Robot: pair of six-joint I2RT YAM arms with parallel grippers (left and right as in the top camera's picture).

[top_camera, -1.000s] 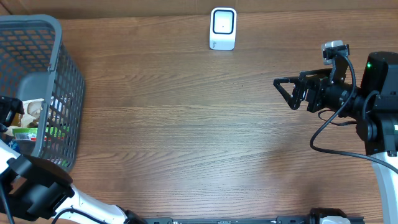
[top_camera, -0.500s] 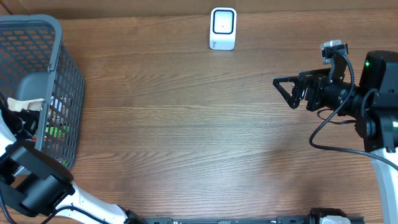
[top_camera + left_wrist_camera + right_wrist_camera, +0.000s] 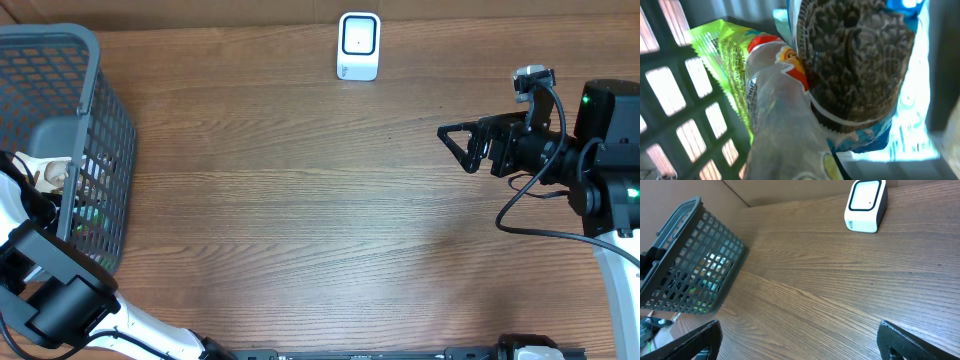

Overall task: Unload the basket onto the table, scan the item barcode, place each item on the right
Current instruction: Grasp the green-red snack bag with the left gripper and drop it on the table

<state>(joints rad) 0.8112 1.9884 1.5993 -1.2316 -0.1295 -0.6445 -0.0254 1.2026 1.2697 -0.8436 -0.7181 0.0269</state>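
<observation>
Closest to the left wrist camera is a clear wrapped snack, and we take it for the item to scan. It lies in the basket (image 3: 92, 60) at the left end of the table (image 3: 300, 230). A cookie packet in blue wrap lies against it and a green packet (image 3: 722, 45) sits behind the snack. The left gripper is down among them with its jaws drawn fully together. Its fingers show in no view, so we cannot tell which packet it has pinched, if any

The danger we see is a closure on loose film or on two wrappers at once. Then a lift could drop the packet or drag a neighbour up with it. A corner could also snag the mesh wall (image 3: 670, 110) on the way out

In the wrist view the clear snack's long axis seems to run top to bottom, alongside the cookie packet. No barcode shows on the face we see, so it may reach the reader wrong side up

Further off, the right gripper (image 3: 455, 150) hangs wide open and empty over the right side. At the far edge the white scanner (image 3: 358, 45) stands well apart from the basket, its window facing our side of the table
</observation>
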